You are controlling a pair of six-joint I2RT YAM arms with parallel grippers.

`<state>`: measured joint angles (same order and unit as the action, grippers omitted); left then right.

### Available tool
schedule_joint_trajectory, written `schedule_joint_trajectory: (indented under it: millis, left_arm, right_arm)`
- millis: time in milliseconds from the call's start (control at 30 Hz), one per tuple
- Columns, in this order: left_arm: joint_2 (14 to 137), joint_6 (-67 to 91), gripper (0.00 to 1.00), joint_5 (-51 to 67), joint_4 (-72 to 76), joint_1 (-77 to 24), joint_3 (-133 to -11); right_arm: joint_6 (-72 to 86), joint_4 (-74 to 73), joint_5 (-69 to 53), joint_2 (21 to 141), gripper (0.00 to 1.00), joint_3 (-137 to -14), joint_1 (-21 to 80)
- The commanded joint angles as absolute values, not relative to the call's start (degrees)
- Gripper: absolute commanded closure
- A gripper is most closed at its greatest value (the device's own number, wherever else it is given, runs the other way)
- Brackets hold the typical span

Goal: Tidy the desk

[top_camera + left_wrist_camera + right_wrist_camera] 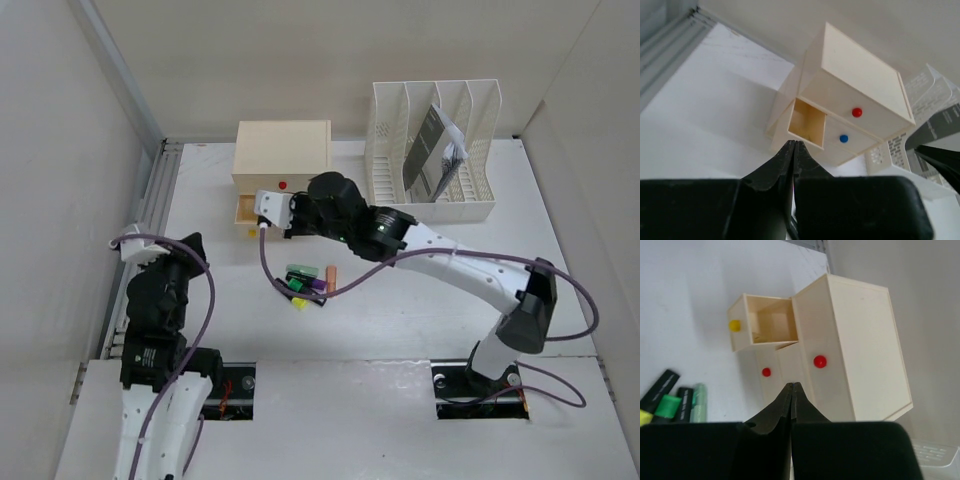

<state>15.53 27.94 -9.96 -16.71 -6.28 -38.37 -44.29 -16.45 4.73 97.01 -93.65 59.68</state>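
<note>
Two pincers closed, empty: left pincer point(794, 145), right pincer point(791, 386) nr drawer box point(850, 340); booklet point(428, 150) print illegible.

Overhead from behind, down onto the whole desk point(380, 320) — wrist views low, close, both facing the shared drawer box point(850, 95).

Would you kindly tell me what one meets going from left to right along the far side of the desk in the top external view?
aluminium rail → beige drawer box → white file rack
</note>
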Motion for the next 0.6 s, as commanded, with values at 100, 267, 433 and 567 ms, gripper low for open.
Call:
schedule_joint_trajectory:
  millis: [100,267,433,567]
  left_arm:
    - [27.15,32.34,1.0,3.15,-9.86,-6.15,-36.74]
    - [32.07,36.91,1.0,8.08,-6.94,-5.63,-33.41]
    - [35.76,43.66,1.0,12.64,-1.0,-5.62,-30.77]
    - [40.5,47.8,1.0,13.54,5.78,-5.62,-26.91]
  right_arm:
    - [-37.88,-17.85,-7.36,82.63,1.0,-87.29,57.14]
    - [-34.64,-18.37,-18.61,77.79,1.0,-84.38,48.71]
    - [-30.94,-16.96,-34.33,76.55,1.0,-81.65,38.96]
    - [-30.94,-17.57,-37.69,76.55,1.0,-80.42,36.4]
